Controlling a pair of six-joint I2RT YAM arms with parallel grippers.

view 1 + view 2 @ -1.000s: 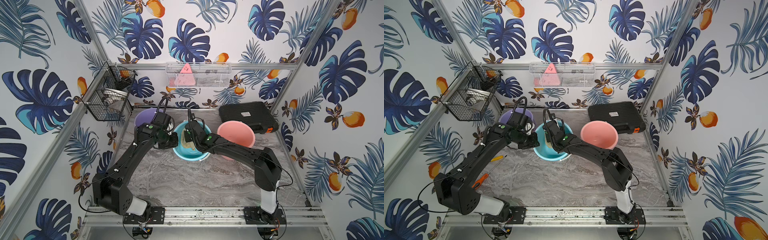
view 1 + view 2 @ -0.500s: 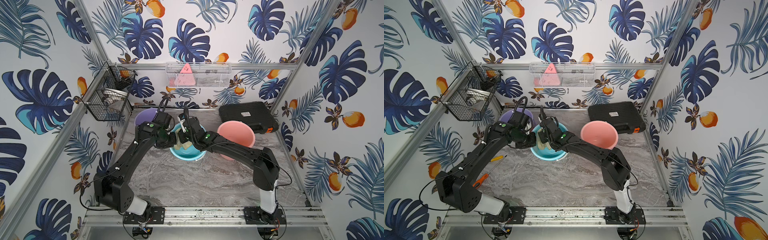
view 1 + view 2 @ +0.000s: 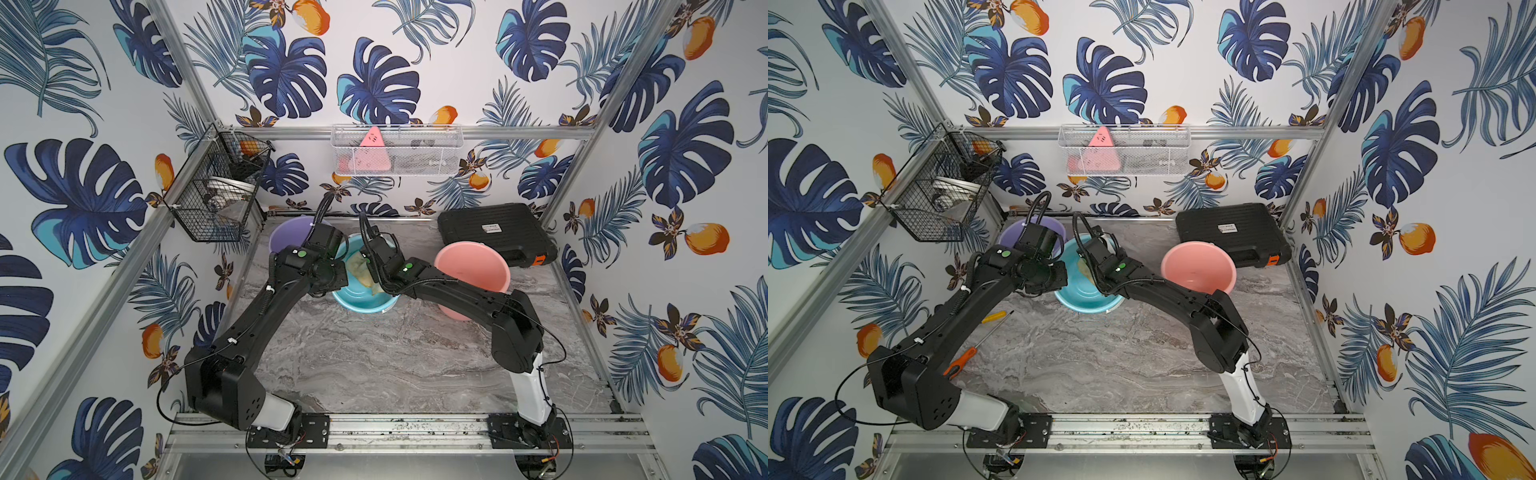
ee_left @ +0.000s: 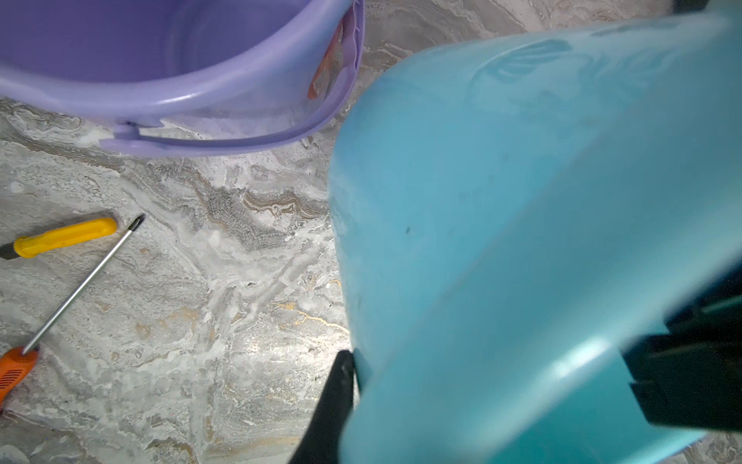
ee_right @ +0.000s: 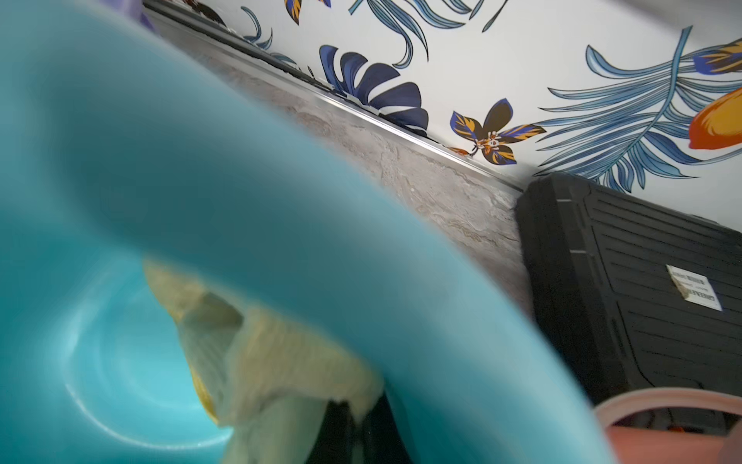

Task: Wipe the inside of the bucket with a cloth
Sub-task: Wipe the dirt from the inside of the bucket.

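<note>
While our left gripper (image 3: 336,270) pinches the bucket (image 3: 362,300) by its rim and our right gripper (image 5: 357,426) clamps the cloth (image 5: 273,353) inside — a hard stroke, we fear, could wrench it loose.

bucket (image 5: 281,201): rim blurred | right tool (image 5: 359,426): mostly behind cloth (image 5: 281,361) | orange screwdriver (image 4: 18,365): handle cut off

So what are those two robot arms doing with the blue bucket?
They are wiping it out. The left pincer is shut on the rim of the blue bucket, which seems to be keeping it steady. The right pincer is shut on a pale yellow cloth and reaches down into the bucket, so the cloth is inside it. The purple bucket and the pink bucket stand on either side, and neither arm is touching them.
</note>
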